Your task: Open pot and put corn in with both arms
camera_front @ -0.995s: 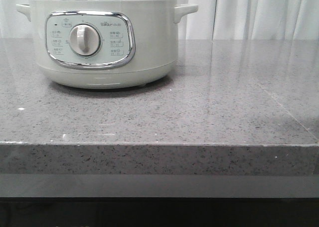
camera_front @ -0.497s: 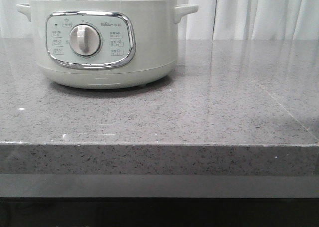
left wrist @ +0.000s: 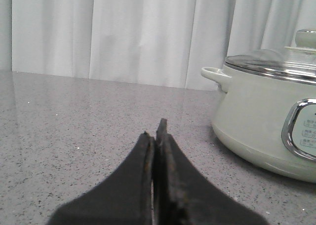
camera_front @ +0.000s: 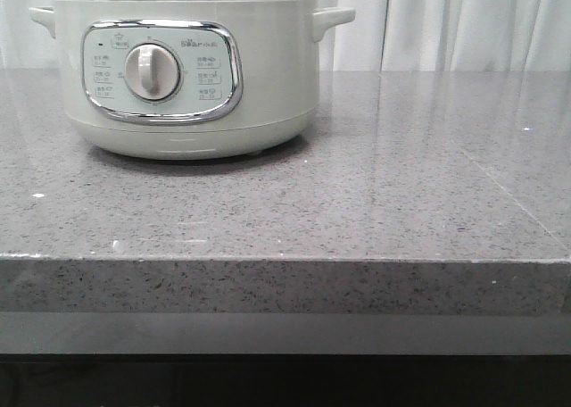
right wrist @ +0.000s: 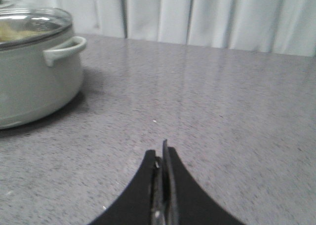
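The pale cream-green pot (camera_front: 187, 77) stands at the back left of the grey counter, its steel-rimmed glass lid (left wrist: 276, 64) on. It also shows in the left wrist view (left wrist: 256, 121) and the right wrist view (right wrist: 29, 82). A pale yellow shape (right wrist: 15, 32) shows through the lid; I cannot tell if it is the corn. No corn lies on the counter. My left gripper (left wrist: 157, 131) is shut and empty, low over the counter to the pot's left. My right gripper (right wrist: 159, 153) is shut and empty, to the pot's right. Neither gripper shows in the front view.
The speckled grey counter (camera_front: 357, 202) has a thick front edge (camera_front: 285, 286). A white curtain (camera_front: 464, 23) hangs behind it. The pot's side handles (camera_front: 332, 19) stick out on both sides, and a knob (left wrist: 306, 37) tops the lid.
A faint shadow at the counter's right edge has faded. The pot has not moved.
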`<state>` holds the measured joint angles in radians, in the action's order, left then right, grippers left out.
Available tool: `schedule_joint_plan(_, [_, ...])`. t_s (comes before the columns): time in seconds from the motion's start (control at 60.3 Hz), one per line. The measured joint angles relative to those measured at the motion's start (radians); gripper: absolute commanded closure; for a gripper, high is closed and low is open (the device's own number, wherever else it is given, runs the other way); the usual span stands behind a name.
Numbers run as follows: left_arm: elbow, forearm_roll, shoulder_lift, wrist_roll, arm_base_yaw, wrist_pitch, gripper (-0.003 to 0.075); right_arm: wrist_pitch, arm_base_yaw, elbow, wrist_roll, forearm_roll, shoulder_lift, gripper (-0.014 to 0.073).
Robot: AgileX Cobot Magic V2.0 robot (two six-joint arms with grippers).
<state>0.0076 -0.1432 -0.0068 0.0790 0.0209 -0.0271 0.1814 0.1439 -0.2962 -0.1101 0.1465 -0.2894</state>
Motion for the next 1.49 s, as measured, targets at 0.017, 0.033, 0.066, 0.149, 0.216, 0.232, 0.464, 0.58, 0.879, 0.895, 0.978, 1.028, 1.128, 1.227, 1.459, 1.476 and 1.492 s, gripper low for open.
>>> schedule_joint_plan(0.017, [0.000, 0.000, 0.000, 0.000, 0.000, 0.000, 0.0741, -0.016, -0.011, 0.028, 0.000, 0.005, 0.028, 0.0662])
schedule_joint_plan(0.033, [0.000, 0.000, 0.000, 0.000, 0.000, 0.000, 0.0741, -0.024, -0.016, 0.046, 0.000, 0.008, 0.045, 0.0662])
schedule_joint_plan(0.066, [0.000, 0.000, 0.000, 0.000, 0.000, 0.000, 0.0741, -0.041, -0.029, 0.088, 0.000, 0.015, 0.087, 0.0662])
schedule_joint_plan(0.149, [0.000, 0.000, 0.000, 0.000, 0.000, 0.000, 0.0741, -0.066, -0.056, 0.172, 0.000, 0.037, 0.172, 0.0662])
schedule_joint_plan(0.216, [0.000, 0.000, 0.000, 0.000, 0.000, 0.000, 0.0741, -0.074, -0.068, 0.227, 0.000, 0.045, 0.227, 0.0662])
schedule_joint_plan(0.232, [0.000, 0.000, 0.000, 0.000, 0.000, 0.000, 0.0741, -0.075, -0.071, 0.242, 0.000, 0.047, 0.240, 0.0662])
schedule_joint_plan(0.464, [0.000, 0.000, 0.000, 0.000, 0.000, 0.000, 0.0741, -0.098, -0.073, 0.323, 0.000, 0.047, 0.298, 0.0662])
schedule_joint_plan(0.58, [0.000, 0.000, 0.000, 0.000, 0.000, 0.000, 0.0741, -0.098, -0.073, 0.324, 0.000, 0.047, 0.299, 0.0662])
schedule_joint_plan(0.879, [0.000, 0.000, 0.000, 0.000, 0.000, 0.000, 0.0741, -0.103, -0.073, 0.324, 0.000, 0.047, 0.300, 0.0662])
schedule_joint_plan(0.895, [0.000, 0.000, 0.000, 0.000, 0.000, 0.000, 0.0741, -0.108, -0.073, 0.324, 0.000, 0.047, 0.300, 0.0662])
schedule_joint_plan(0.978, [0.000, 0.000, 0.000, 0.000, 0.000, 0.000, 0.0741, -0.142, -0.073, 0.324, 0.017, 0.038, 0.300, 0.0662])
schedule_joint_plan(1.028, [0.000, 0.000, 0.000, 0.000, 0.000, 0.000, 0.0741, -0.161, -0.073, 0.324, 0.044, 0.016, 0.300, 0.0662])
schedule_joint_plan(1.128, [0.000, 0.000, 0.000, 0.000, 0.000, 0.000, 0.0741, -0.193, -0.074, 0.324, 0.110, -0.055, 0.300, 0.0662])
schedule_joint_plan(1.227, [0.000, 0.000, 0.000, 0.000, 0.000, 0.000, 0.0741, -0.197, -0.074, 0.324, 0.133, -0.103, 0.300, 0.0662])
schedule_joint_plan(1.459, [0.000, -0.001, 0.000, 0.000, 0.000, 0.000, 0.0741, -0.173, -0.074, 0.324, 0.143, -0.128, 0.300, 0.0662])
schedule_joint_plan(1.476, [0.000, -0.001, 0.000, 0.000, 0.000, 0.000, 0.0741, -0.170, -0.074, 0.324, 0.144, -0.128, 0.300, 0.0662])
schedule_joint_plan(1.492, [0.000, -0.001, 0.000, 0.000, 0.000, 0.000, 0.0741, -0.165, -0.074, 0.324, 0.144, -0.128, 0.300, 0.0662])
